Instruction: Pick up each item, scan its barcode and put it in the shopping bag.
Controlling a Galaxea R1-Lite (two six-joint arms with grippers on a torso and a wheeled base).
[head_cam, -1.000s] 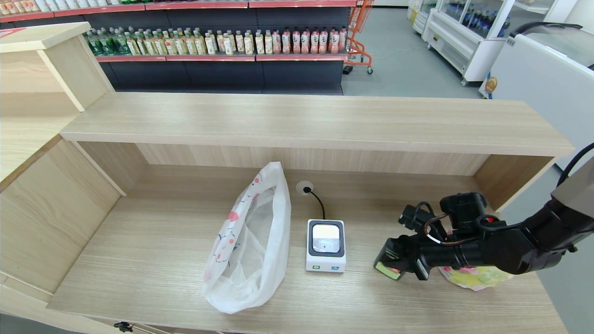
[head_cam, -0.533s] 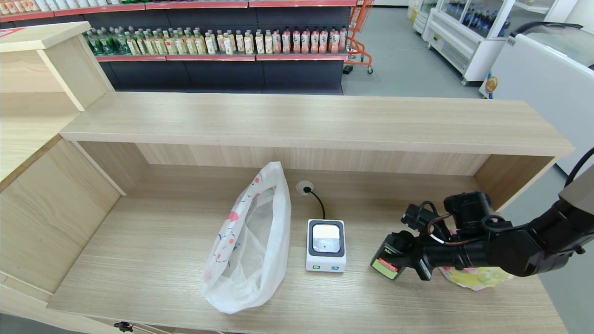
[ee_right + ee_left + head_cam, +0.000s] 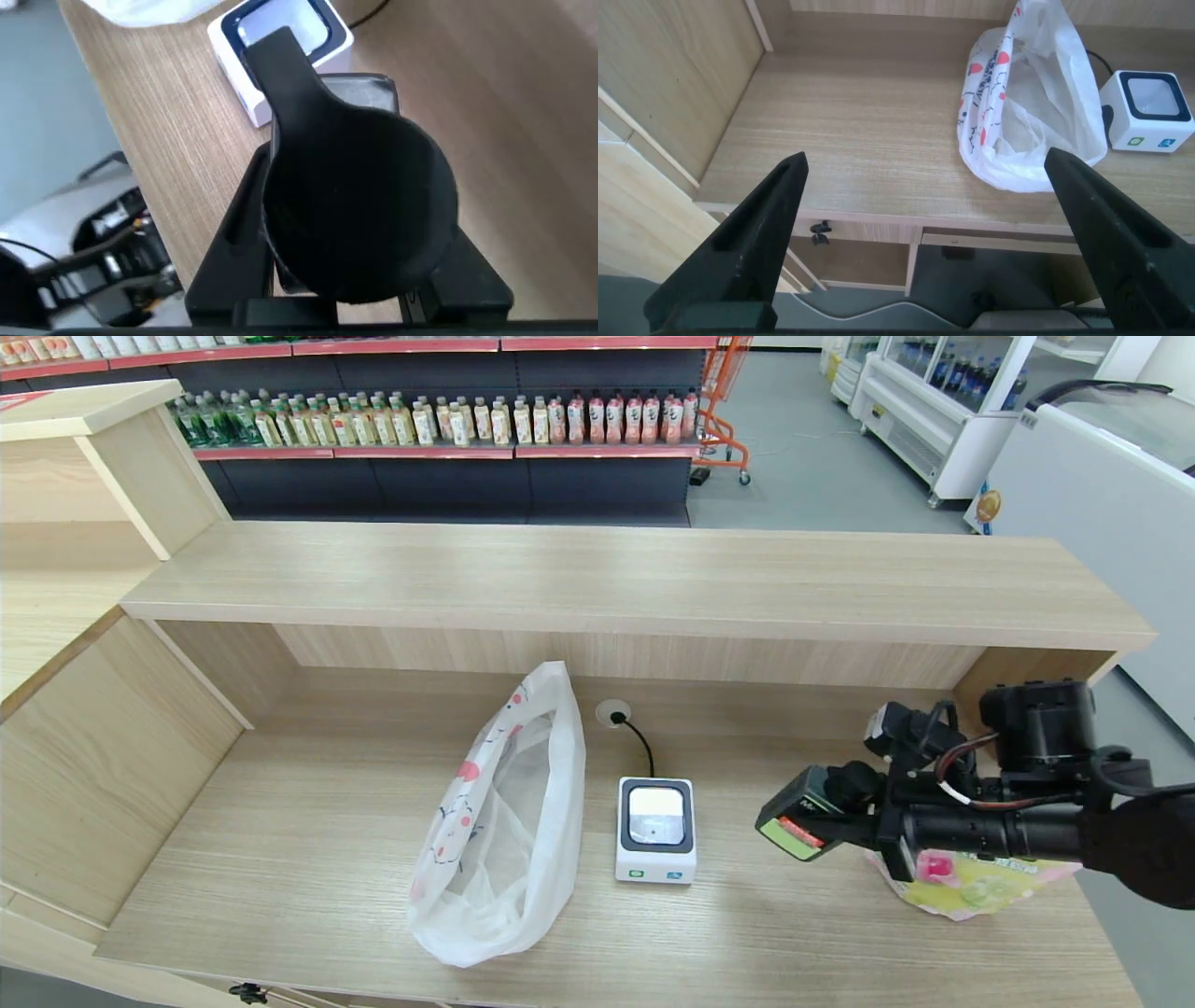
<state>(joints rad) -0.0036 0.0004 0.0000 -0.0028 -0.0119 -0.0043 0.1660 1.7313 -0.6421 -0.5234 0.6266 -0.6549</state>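
Right of the scanner [image 3: 655,829], the right arm lies level above the tabletop [image 3: 280,859], its pincer [image 3: 826,807] clamped on a dark container [image 3: 789,823] held off the surface, while the left pincer [image 3: 924,159] stands wide near the shopping bag [image 3: 504,821].

On the table [image 3: 280,859], about mid-width: shopping bag [image 3: 504,821]. Just right of it, not touching: scanner [image 3: 655,829], with a cable [image 3: 640,739] from its back to a hole [image 3: 612,714] in the tabletop by the rear wall. Right of the scanner, lifted off the table: box [image 3: 789,826], clamped in the right end effector [image 3: 826,807]. Beneath that arm, at the table's right end: packet [image 3: 971,891], lying flat. By the table's front edge, left of the bag and well apart from it: left end effector [image 3: 926,159], spread wide. Behind and above the table: ledge [image 3: 635,583]. Beyond it, across the aisle: shelves [image 3: 439,453] of bottles [image 3: 439,420].
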